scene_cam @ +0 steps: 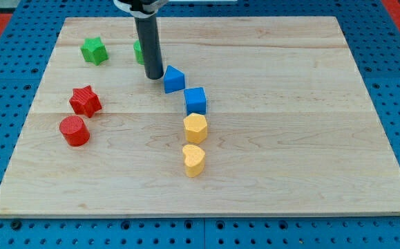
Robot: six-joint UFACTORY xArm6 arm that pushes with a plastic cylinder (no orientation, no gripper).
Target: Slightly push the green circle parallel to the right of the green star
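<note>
The green star lies near the board's top left. The green circle sits to the star's right, at about the same height in the view, and is mostly hidden behind my rod. My tip rests on the board just below and right of the green circle, close to the left side of the blue triangle-like block. Whether the rod touches the circle cannot be told.
A blue cube, a yellow hexagon and a yellow heart run down the middle. A red star and a red cylinder lie at the left. The wooden board sits on blue pegboard.
</note>
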